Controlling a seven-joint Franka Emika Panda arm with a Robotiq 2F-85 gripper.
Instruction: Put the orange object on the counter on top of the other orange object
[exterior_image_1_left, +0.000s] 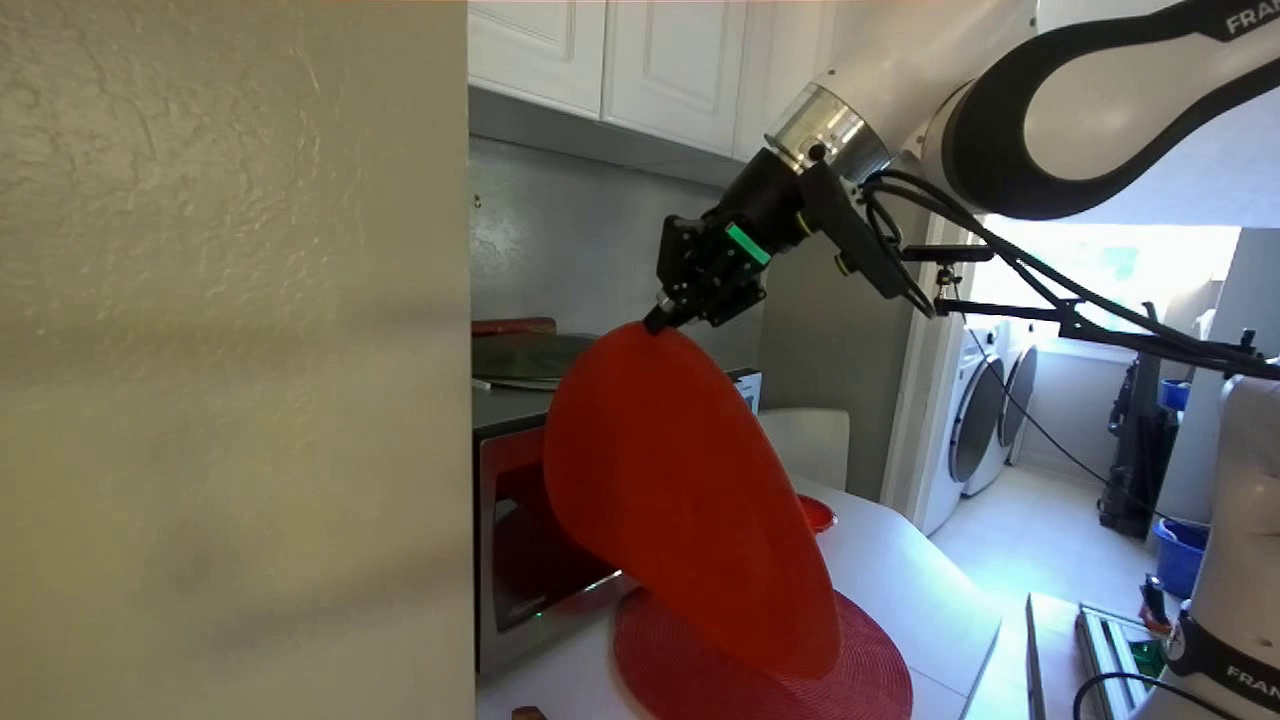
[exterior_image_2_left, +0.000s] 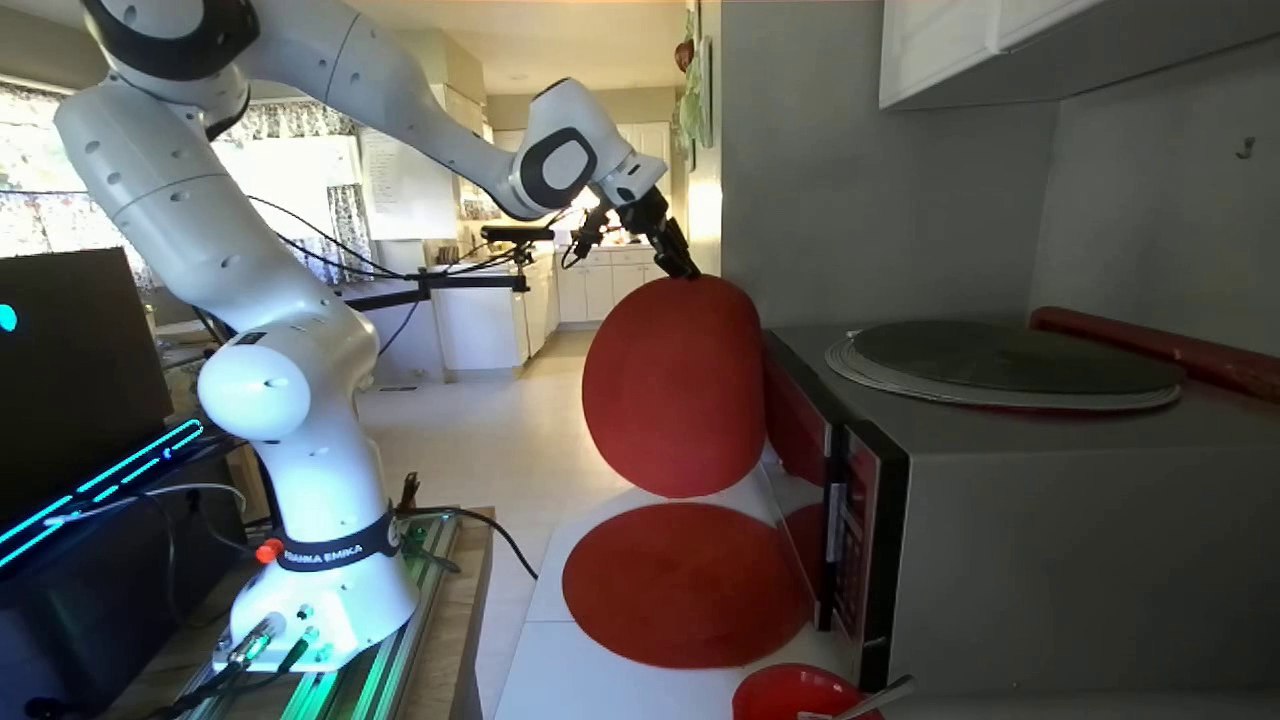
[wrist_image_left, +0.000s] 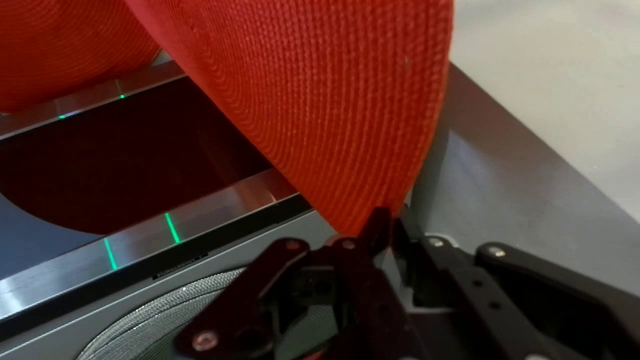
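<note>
The orange object (exterior_image_1_left: 680, 480), a large round red-orange mat, hangs at a slant from my gripper (exterior_image_1_left: 662, 322). In the wrist view the gripper (wrist_image_left: 391, 220) is shut with the mat's edge (wrist_image_left: 325, 125) between its fingertips. Below it, the other orange object (exterior_image_2_left: 690, 585) lies flat on the white counter (exterior_image_2_left: 560, 660); the hanging mat hides part of it in an exterior view. Whether the hanging mat's low edge touches anything, I cannot tell.
A microwave-like oven (exterior_image_2_left: 1050, 570) stands close beside the mats, with dark round mats (exterior_image_2_left: 1010, 360) and a red item (exterior_image_2_left: 1150, 345) on top. A red bowl (exterior_image_2_left: 790, 690) with a spoon sits on the counter. White cabinets (exterior_image_1_left: 670, 70) hang above.
</note>
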